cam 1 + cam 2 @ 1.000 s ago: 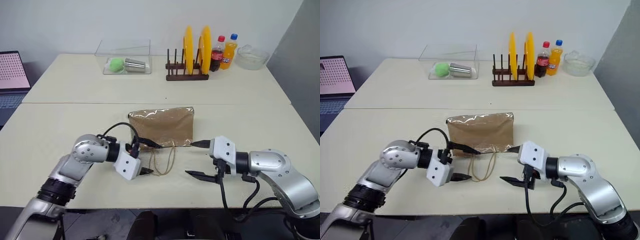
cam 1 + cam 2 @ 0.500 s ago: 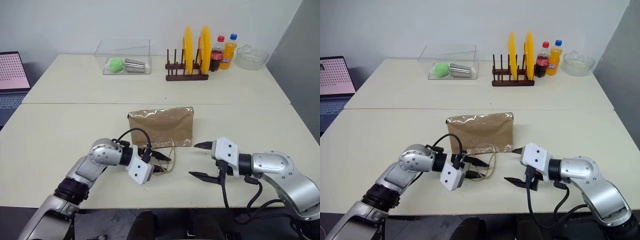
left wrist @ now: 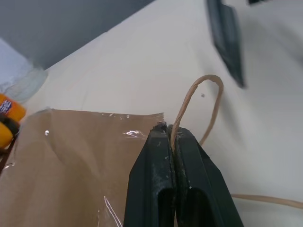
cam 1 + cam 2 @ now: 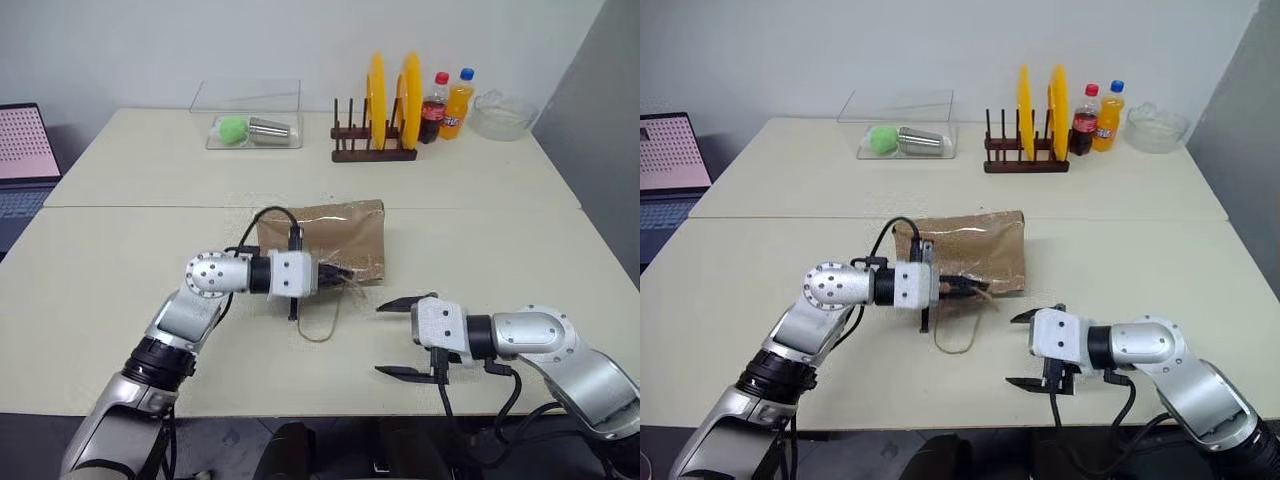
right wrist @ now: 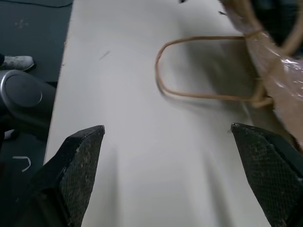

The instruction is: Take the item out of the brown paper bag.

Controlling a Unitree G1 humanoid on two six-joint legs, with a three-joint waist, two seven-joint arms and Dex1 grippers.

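The brown paper bag [image 4: 330, 235] lies in the middle of the table with its mouth toward me, the near edge lifted a little. My left gripper [image 4: 345, 278] is shut on one thin tan handle [image 3: 208, 101] at the bag's mouth; the closed fingers [image 3: 158, 170] pinch the cord. The other loop handle [image 4: 320, 325] trails on the table. My right gripper [image 4: 395, 338] stands open just right of that loop, near the front edge, with nothing between its fingers [image 5: 78, 165]. The item is hidden inside the bag.
At the back stand a plate rack [image 4: 375, 150] with yellow plates, a cola bottle [image 4: 435, 105], an orange soda bottle [image 4: 458, 100], a glass bowl [image 4: 503, 113] and a clear box [image 4: 250, 120] holding a green ball and a metal cup. A laptop [image 4: 20, 160] sits far left.
My left gripper rose and swung toward the bag, then closed on its handle. The right gripper stayed open and drifted slightly nearer.
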